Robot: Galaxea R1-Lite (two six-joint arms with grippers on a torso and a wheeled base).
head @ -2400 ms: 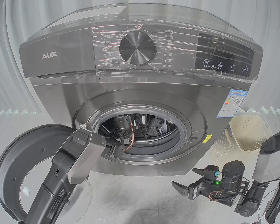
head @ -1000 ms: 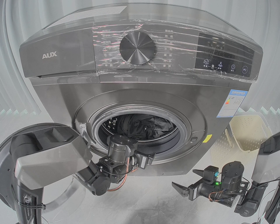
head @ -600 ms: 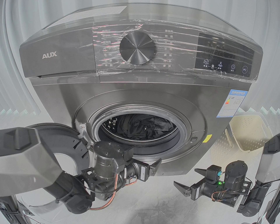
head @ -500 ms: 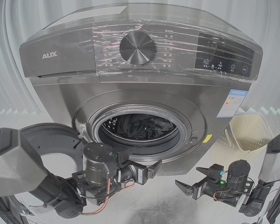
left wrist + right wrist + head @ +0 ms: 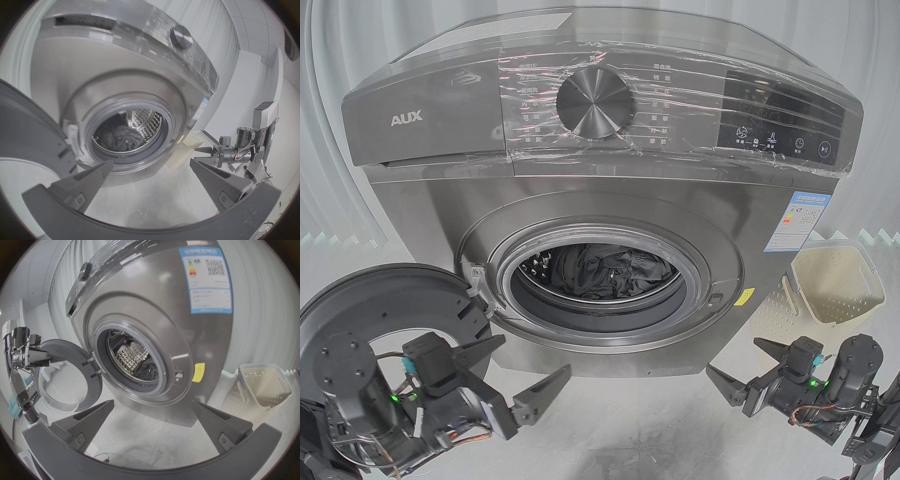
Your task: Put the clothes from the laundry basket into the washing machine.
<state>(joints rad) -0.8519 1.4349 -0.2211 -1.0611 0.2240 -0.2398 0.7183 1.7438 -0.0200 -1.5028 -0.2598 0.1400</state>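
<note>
Dark fabric, crumpled: clothes (image 5: pixel 606 272) lying heaped inside the drum of the washing machine (image 5: pixel 612 187), whose door (image 5: pixel 394 300) hangs open. Handling, as judged: light, limp, not slippery, not fragile; likely to drape and trail, so pinch a raised fold near the heap's middle. Cream laundry basket (image 5: pixel 837 281): on the floor just beside the machine's right flank. Left gripper (image 5: pixel 534 354): fingers spread wide, holding nothing, low before the door. Right gripper (image 5: pixel 732 355): spread wide, holding nothing, near the basket.
</note>
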